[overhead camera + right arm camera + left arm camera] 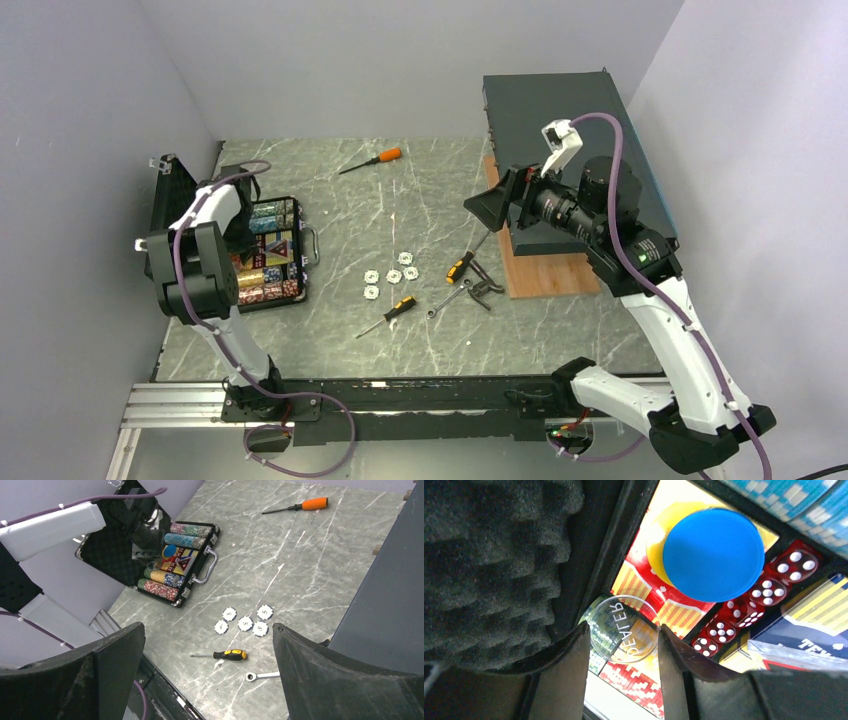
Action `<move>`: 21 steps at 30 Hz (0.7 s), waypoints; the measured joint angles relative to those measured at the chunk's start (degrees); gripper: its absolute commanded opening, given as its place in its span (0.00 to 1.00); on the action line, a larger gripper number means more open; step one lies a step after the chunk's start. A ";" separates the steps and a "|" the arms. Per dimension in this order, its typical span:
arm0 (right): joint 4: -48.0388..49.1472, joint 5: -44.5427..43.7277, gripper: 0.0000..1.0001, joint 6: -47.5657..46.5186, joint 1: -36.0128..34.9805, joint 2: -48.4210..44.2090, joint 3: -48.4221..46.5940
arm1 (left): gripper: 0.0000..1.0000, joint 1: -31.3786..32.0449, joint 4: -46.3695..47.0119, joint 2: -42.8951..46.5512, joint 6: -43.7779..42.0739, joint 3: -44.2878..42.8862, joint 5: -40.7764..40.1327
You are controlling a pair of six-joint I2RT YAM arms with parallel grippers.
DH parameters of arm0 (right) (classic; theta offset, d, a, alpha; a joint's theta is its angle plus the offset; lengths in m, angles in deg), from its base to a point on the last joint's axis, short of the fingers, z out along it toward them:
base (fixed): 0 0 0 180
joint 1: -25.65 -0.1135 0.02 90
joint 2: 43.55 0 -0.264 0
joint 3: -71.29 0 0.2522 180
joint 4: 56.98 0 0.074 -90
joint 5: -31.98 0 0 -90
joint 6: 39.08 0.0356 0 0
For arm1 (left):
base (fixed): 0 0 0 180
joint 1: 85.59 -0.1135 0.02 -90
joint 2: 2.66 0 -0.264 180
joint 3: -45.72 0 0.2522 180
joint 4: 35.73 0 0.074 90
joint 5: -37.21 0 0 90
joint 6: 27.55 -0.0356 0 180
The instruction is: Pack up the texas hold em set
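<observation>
Grey marble table [440,190] below, my left gripper [623,631] pinches a clear round plastic dealer disc [624,622], just above the open black case [596,555].

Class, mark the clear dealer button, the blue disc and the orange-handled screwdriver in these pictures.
clear dealer button [624,629], left wrist view, lettered face.
blue disc [713,555], left wrist view, centre of top.
orange-handled screwdriver [389,154], top external view, orange handle.

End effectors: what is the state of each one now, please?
Left end effector: closed on the clear dealer button.
Right end effector: open, holding nothing.
</observation>
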 measured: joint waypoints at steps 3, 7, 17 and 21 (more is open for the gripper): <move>0.04 0.00 1.00 0.00 0.00 0.00 0.31 | 0.00 -1.11 0.15 -0.81 -0.11 -1.01 1.90; 0.15 0.00 1.00 0.00 0.00 0.00 0.46 | 0.03 -2.34 0.42 -2.01 -0.13 -1.79 4.20; 0.28 0.04 1.00 0.00 0.00 0.04 0.50 | 0.18 -4.35 1.33 -2.38 -0.13 -2.49 7.93; 0.39 0.55 1.00 0.02 0.00 0.24 0.66 | 0.21 -5.07 2.21 -2.38 -0.13 -2.51 9.27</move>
